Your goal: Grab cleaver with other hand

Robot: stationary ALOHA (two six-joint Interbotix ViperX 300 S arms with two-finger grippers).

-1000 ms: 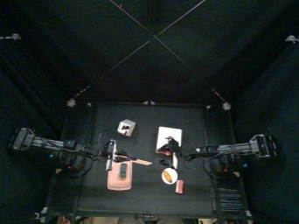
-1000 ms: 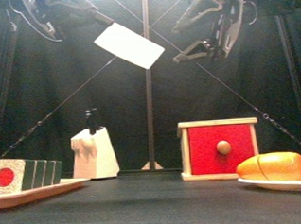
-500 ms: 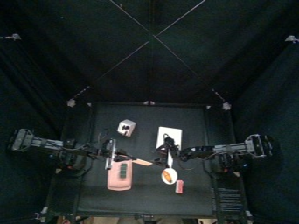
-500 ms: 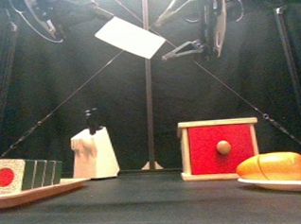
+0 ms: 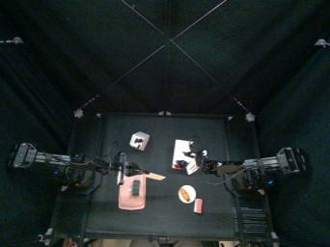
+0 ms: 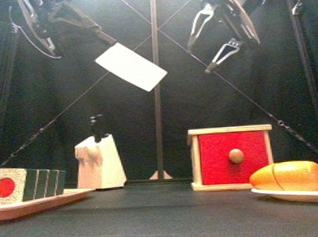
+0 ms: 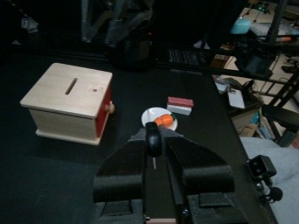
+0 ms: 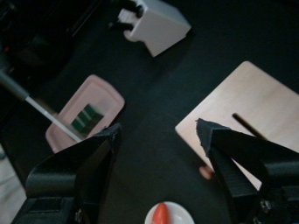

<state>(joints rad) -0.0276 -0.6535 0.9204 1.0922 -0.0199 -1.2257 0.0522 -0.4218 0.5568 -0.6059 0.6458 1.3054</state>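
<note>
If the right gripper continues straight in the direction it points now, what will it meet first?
Probably the wooden box. The right gripper, open and empty, looks down at bare table beside the box's edge. Depth is unclear, so it might touch the table first. The cleaver lies off this line.

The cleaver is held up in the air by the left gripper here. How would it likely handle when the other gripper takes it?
The cleaver looks stiff: its flat blade hangs tilted from the left gripper without sagging. It is probably light, being thin. The smooth faces might slip, so the open right gripper would likely need a flat-on pinch.
</note>
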